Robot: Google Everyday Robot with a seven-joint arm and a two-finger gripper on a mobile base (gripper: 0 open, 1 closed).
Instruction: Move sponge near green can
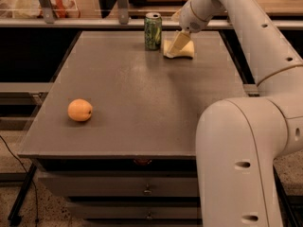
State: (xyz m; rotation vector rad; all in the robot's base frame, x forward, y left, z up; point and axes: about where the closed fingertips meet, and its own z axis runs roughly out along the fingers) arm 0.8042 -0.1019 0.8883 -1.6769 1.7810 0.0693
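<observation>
The green can (153,31) stands upright at the far edge of the grey table (142,89). The pale yellow sponge (186,51) lies on the table just right of the can, a small gap apart from it. My gripper (176,47) reaches down from the white arm at the far right and sits right at the sponge's left part. The gripper hides part of the sponge.
A round orange fruit (80,110) lies at the table's front left. The robot's white base and arm (246,150) fill the right foreground. A shelf rail with posts (120,6) runs behind the table. Drawers (147,189) sit under the tabletop.
</observation>
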